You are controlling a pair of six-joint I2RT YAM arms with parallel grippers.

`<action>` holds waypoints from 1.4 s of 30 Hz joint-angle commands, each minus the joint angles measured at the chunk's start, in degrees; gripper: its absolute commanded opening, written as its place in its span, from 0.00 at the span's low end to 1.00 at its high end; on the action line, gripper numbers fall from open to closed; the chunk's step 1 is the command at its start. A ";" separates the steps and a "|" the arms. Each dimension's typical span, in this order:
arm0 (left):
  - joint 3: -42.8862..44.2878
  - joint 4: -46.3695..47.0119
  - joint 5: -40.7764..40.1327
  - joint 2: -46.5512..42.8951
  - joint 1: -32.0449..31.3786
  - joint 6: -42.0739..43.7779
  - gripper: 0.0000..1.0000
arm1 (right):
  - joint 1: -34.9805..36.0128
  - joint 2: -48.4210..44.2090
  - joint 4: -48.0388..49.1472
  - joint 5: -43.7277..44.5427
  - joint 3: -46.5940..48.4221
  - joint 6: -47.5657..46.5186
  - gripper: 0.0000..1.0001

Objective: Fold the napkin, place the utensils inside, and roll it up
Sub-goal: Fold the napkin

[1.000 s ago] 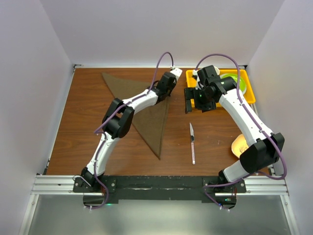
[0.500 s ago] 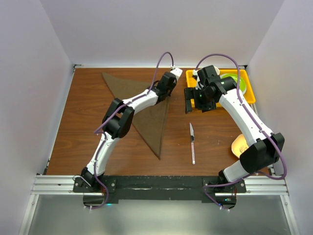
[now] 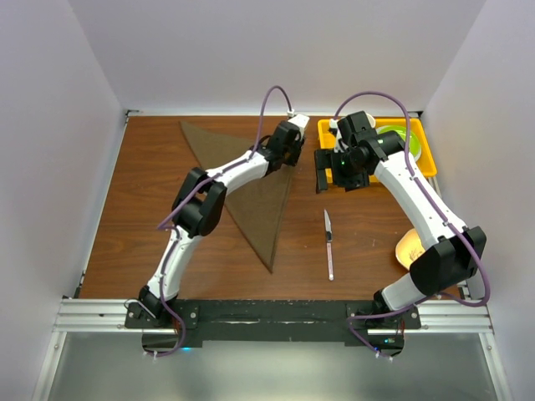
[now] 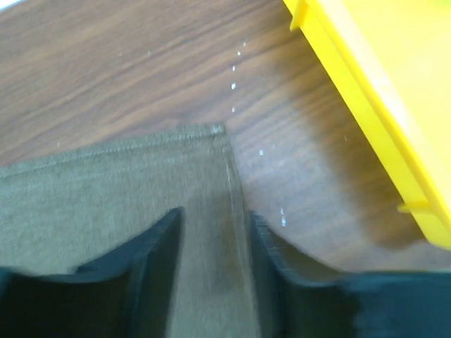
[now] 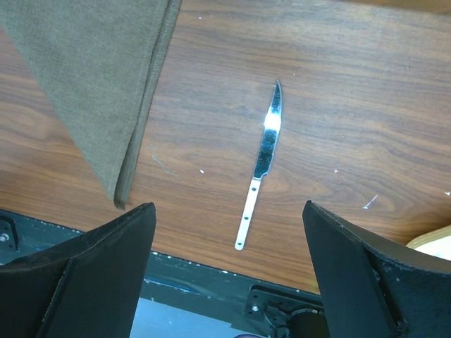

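The napkin (image 3: pixel 259 209) lies folded into a dark brown triangle on the wooden table, its tip toward the front edge. My left gripper (image 3: pixel 287 160) stands over the napkin's far right corner. In the left wrist view the napkin (image 4: pixel 106 190) lies flat, and the left gripper (image 4: pixel 211 215) is open, its jaws apart on either side of the cloth's hemmed edge. The knife (image 3: pixel 328 242) lies to the right of the napkin, blade pointing away from me. My right gripper (image 3: pixel 336 180) hangs wide open above the table. In its wrist view the knife (image 5: pixel 259 169) and the napkin's tip (image 5: pixel 99 70) lie below the right gripper (image 5: pixel 227 206).
A yellow tray (image 3: pixel 422 159) sits at the back right with a green item (image 3: pixel 393 134) in it; its rim (image 4: pixel 366 84) is close to the napkin's corner. A pale round object (image 3: pixel 407 246) lies at the right edge. A black rail (image 3: pixel 267 311) runs along the front.
The left gripper has opened and let go of the napkin's corner. The napkin's far edge and right corner sit slightly further right. The right arm has barely moved.
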 commanded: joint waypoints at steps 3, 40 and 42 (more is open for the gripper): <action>-3.13 -2.40 5.42 -15.80 4.06 -10.20 0.67 | -0.75 0.78 4.29 -4.48 0.57 2.42 0.90; -45.49 -14.01 29.06 -50.26 25.79 -11.02 0.62 | -0.23 56.42 19.77 2.19 45.13 7.61 0.52; -45.41 -14.10 29.06 -50.09 25.79 -11.19 0.62 | -0.40 57.03 19.78 2.55 45.66 6.91 0.52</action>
